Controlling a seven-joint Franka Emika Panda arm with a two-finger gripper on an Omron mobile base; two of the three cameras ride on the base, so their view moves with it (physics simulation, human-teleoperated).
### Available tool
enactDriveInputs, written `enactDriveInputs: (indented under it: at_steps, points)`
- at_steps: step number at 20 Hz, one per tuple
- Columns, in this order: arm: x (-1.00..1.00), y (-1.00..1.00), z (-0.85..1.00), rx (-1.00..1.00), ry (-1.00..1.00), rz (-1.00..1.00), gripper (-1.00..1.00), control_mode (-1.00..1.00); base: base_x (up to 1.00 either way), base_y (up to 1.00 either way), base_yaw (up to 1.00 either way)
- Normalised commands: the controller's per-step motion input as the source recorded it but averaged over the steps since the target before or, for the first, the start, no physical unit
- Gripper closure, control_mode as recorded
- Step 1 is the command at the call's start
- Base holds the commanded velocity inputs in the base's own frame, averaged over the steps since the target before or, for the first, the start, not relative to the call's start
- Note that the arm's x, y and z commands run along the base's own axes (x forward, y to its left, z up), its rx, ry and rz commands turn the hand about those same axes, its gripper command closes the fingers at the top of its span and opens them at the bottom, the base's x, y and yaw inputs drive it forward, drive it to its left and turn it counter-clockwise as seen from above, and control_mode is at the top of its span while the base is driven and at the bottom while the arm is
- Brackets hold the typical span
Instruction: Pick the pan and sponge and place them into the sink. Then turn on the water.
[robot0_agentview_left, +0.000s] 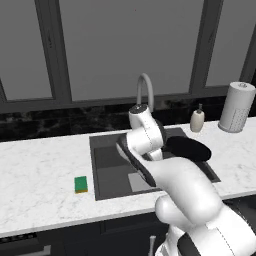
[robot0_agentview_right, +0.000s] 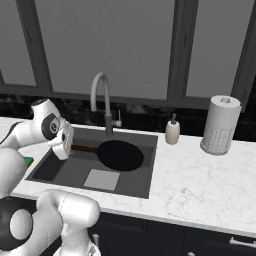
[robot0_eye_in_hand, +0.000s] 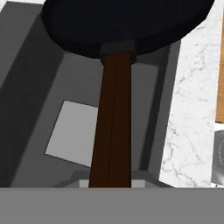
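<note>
We see the sink (robot0_agentview_right: 60, 172) set in the counter (robot0_agentview_right: 200, 185), with the pan (robot0_agentview_right: 120, 155) held over it (clear of the floor). Our gripper (robot0_agentview_right: 66, 146) is clamped on its brown handle (robot0_eye_in_hand: 113, 118), pan straight ahead of the fingers. The sponge (robot0_agentview_left: 81, 184) lies on the counter left of the sink.

Light is even and flat across all views, bright enough to read every surface, with no clear single source. The white marble counter (robot0_agentview_left: 45, 170) in the lower left of the left base view is the brightest area, without glare. The sink (robot0_agentview_right: 65, 170) basin reads darker, its walls shaded softly. Shadows are faint and edgeless. Rendering is low in resolution, with soft, slightly jagged outlines. The hand view looks blurred, its close pan (robot0_eye_in_hand: 127, 22) at the top a featureless black.
</note>
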Motion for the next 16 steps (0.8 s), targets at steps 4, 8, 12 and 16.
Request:
enactDriveInputs:
  at_steps: [4,8,12,16]
  points:
    - [0.86,0.30,-0.47,0.00,0.10,-0.10,1.00,-1.00,0.00,0.00,0.00]
    - [0.77,0.30,-0.51,0.00,0.00,0.00,1.00,-1.00,0.00,0.00,0.00]
    - [0.77,0.23,-0.60,0.00,0.00,0.04,1.00,-1.00,0.00,0.00,0.00]
    - [0.60,0.10,-0.73,0.00,0.00,0.05,1.00,-1.00,0.00,0.00,0.00]
